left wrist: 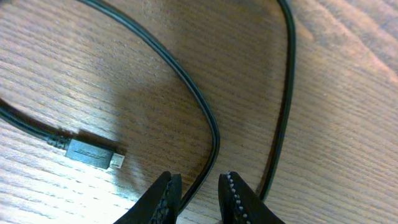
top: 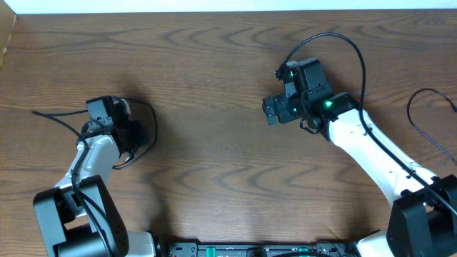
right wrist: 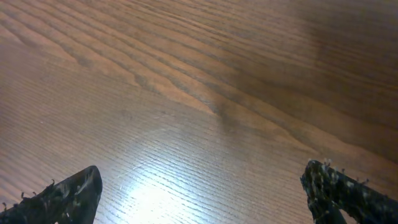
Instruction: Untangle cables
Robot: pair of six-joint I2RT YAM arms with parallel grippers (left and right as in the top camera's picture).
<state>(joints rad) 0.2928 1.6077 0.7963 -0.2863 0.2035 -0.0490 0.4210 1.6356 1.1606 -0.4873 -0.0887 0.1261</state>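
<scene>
While the left gripper (left wrist: 199, 183) has its jaws only narrowly apart at the bottom of its view, the black cable (left wrist: 205, 112) threads between them; whether it is pinched I cannot tell. Its plug (left wrist: 90, 152) lies lower left. Best to lift slowly so the loop slides open, with the right gripper (right wrist: 202, 186), gaping and empty, pinning the plug end.

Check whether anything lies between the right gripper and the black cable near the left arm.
Nothing visible does: only bare table separates the open right gripper from the black cable looped beside the left gripper.
</scene>
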